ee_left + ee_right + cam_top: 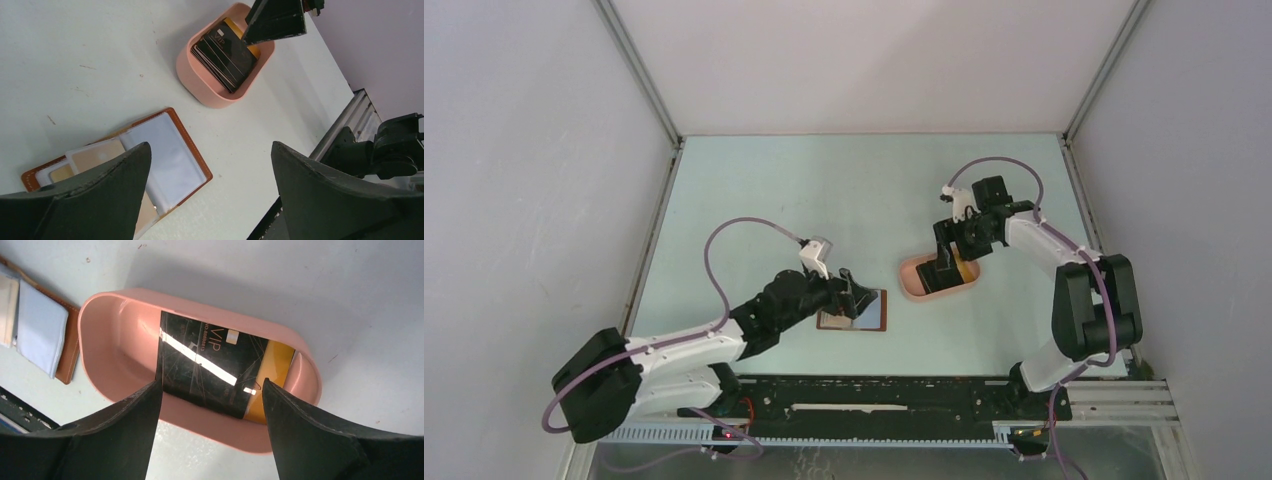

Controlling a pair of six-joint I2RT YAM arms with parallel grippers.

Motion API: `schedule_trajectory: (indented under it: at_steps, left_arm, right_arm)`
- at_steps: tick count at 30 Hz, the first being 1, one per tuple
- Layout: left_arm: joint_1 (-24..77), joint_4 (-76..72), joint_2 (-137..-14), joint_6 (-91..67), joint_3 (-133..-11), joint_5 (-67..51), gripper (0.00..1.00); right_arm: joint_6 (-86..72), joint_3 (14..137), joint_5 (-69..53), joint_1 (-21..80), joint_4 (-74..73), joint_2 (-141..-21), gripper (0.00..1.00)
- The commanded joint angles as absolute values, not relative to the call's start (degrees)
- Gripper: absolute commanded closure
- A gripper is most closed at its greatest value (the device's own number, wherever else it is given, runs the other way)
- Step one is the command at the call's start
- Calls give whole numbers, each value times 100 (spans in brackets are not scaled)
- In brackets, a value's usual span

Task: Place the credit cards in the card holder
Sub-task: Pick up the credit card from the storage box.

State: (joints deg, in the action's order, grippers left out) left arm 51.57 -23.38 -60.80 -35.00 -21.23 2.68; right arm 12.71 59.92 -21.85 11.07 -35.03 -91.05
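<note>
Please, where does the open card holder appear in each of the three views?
Top external: the card holder lies slightly left of centre, in the lower half.
Left wrist: lower left, partly hidden at the bottom.
Right wrist: upper left edge, cut off by the frame.
Shared landmark: the pink tray close beside it.

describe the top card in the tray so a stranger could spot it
On the pale table, find the pink oval tray right of centre. The black card lies on top inside it. Its glossy face reads VIP, unlike the yellow card beneath.
</note>
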Motion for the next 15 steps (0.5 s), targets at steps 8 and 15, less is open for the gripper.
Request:
schedule_trajectory:
  at_steps: [8,15]
  left_arm:
    - [5124,-2897,-6661,-3696,-2614,44,7]
    - [5125,-3070,-6938,-3742,-2693,-180,8]
  right_arm:
    - [809,6143,-2079,1168,-3373,-9658,20]
    - [830,6152,-2455,1267,-3466,-9800,23]
